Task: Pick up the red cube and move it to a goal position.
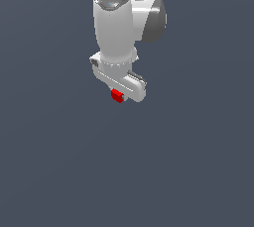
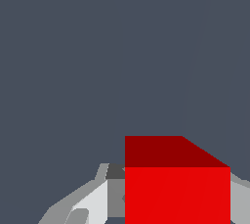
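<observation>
the pick-up looks done: the gripper (image 1: 119, 93) is clamped on the red cube (image 1: 117, 95), apparently clear of the grey floor. carrying it to the goal is left, and no goal mark shows. in the wrist view the cube sits between the fingers (image 2: 93, 201), touching them.
</observation>
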Available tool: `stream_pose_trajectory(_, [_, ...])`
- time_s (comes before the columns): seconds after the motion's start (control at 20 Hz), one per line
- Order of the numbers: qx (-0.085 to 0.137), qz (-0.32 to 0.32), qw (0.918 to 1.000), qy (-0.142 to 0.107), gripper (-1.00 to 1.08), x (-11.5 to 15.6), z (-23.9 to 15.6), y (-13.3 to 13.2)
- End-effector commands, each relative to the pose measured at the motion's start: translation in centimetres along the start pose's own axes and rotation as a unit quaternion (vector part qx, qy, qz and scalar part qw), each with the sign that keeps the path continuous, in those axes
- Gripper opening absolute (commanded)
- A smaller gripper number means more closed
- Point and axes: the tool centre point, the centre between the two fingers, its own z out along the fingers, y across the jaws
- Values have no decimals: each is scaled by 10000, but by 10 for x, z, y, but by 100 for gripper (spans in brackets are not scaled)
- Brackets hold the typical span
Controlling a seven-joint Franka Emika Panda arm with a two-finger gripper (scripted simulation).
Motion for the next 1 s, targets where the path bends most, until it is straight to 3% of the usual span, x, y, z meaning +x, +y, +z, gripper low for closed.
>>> stream_pose_trajectory(0.0, [-4, 1, 10000, 0, -100, -4, -29, 4])
stream_pose_trajectory(0.5, [-6, 1, 10000, 3, -100, -14, -111, 11])
stream_pose_trajectory(0.95, [-4, -6, 10000, 1, -100, -16, -136, 12])
